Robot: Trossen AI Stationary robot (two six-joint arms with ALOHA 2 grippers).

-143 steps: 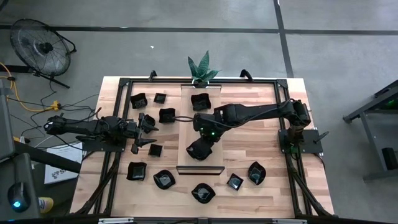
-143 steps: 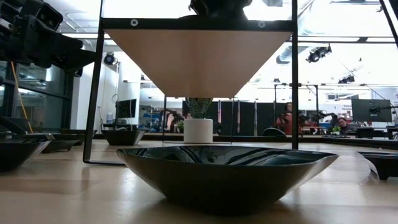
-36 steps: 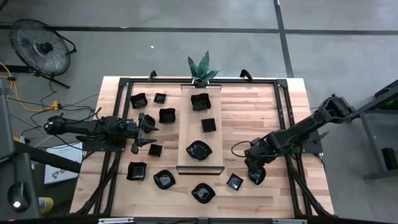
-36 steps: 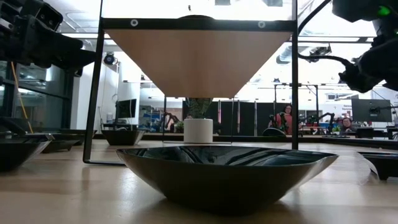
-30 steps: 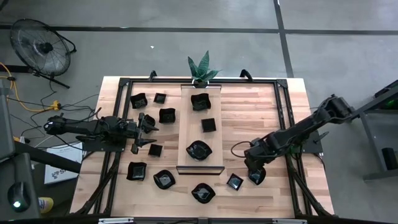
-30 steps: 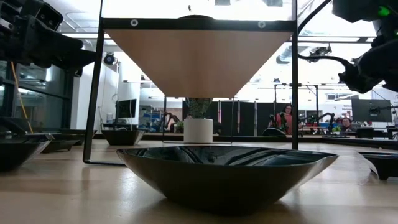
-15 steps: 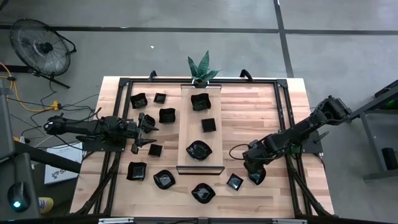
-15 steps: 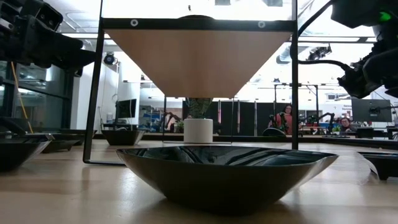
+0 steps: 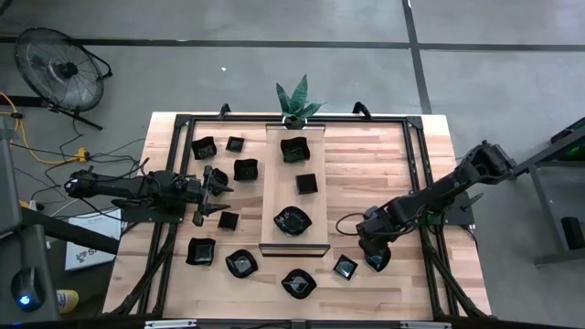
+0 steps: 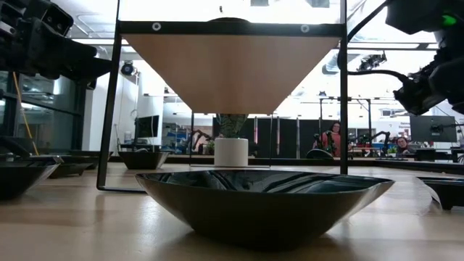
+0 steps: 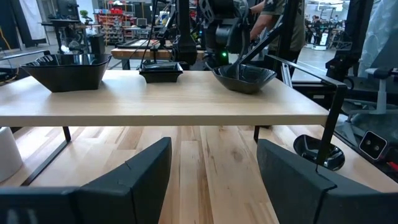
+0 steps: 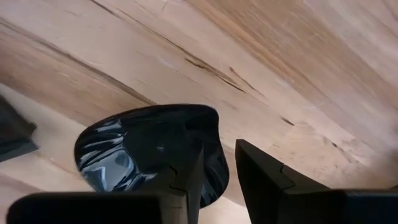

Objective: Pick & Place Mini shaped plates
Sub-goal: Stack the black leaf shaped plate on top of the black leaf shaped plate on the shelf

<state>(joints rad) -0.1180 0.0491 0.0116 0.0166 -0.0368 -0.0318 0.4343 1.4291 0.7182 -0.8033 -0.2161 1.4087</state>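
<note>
Several glossy black mini shaped plates lie around a raised pale wooden board [image 9: 294, 245], which carries three: a far plate [image 9: 294, 149], a square plate [image 9: 307, 183] and a wavy plate [image 9: 292, 220]. My right gripper [image 9: 368, 245] is down at the front-right plate [image 9: 378, 260]. In the right wrist view this plate [image 12: 134, 149] rests on the table. The right gripper [image 12: 217, 149] is open astride its rim, with one finger [image 12: 186, 171] over the bowl, the other outside, and a strip of wood showing between. My left gripper [image 9: 219, 194] hangs open left of the board, holding nothing.
A potted plant [image 9: 297, 102] stands behind the board. A black frame [image 9: 178, 164] rings the table. More plates lie along the front [image 9: 299, 282] and at the back left [image 9: 203, 146]. A floor fan [image 9: 57, 68] stands off the table to the left.
My right arm has moved right and down to the front-right plate. The left arm and all the plates have not moved.
</note>
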